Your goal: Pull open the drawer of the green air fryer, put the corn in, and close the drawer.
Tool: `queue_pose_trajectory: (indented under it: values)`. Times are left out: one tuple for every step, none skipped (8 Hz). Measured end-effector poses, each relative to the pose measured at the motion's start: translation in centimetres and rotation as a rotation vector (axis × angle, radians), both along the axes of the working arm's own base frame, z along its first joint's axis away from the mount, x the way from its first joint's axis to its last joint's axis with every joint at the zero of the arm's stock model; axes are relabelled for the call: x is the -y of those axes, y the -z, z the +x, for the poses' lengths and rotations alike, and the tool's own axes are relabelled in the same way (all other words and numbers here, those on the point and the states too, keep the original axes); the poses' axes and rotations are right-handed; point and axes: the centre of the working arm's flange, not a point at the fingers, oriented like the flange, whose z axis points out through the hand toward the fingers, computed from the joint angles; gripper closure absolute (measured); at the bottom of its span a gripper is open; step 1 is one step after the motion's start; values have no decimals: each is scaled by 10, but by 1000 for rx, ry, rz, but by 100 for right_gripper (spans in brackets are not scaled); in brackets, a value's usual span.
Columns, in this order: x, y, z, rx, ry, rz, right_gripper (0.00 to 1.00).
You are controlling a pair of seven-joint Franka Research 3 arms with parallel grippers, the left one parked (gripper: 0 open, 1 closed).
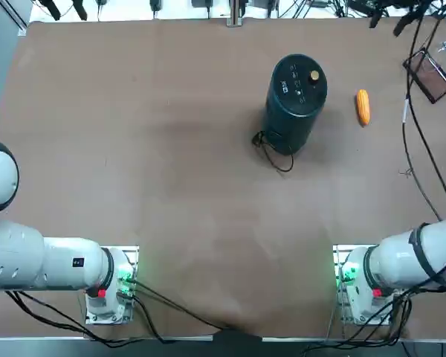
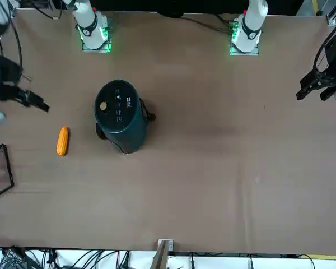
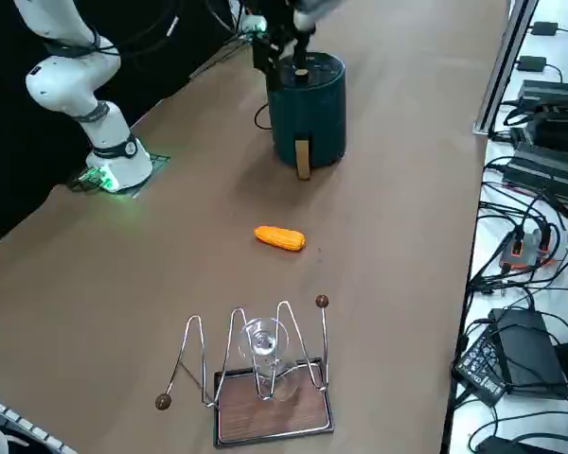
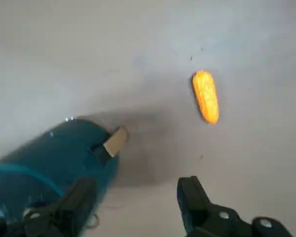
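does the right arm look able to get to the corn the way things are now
Probably yes: the right gripper hangs open above the table, and the corn lies beside the green air fryer, uncovered.

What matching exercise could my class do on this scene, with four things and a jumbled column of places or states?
Things
1. Orange, oblong corn cob
2. Dark green cylindrical air fryer
3. Reddish-brown rectangular rack with silver wires
4. Black two-finger right gripper

Places or states
A. Raised above the table, jaws open
B. Standing upright, gold knob on top
C. Lying on the table between fryer and rack
D. On the corn's side away from the fryer

Pairs: 1-C, 2-B, 3-D, 4-A
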Motion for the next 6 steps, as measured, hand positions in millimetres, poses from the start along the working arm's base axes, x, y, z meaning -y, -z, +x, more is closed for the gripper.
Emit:
queue_pose_trajectory:
  values:
    - [-3, 26, 10, -36, 106, 14, 0]
    - [-8, 51, 18, -68, 200, 38, 0]
    - [-12, 75, 22, -85, 283, 60, 0]
    - [-14, 96, 20, -105, 375, 85, 0]
    - [-16, 114, 16, -140, 478, 115, 0]
    - [-16, 130, 12, -173, 578, 152, 0]
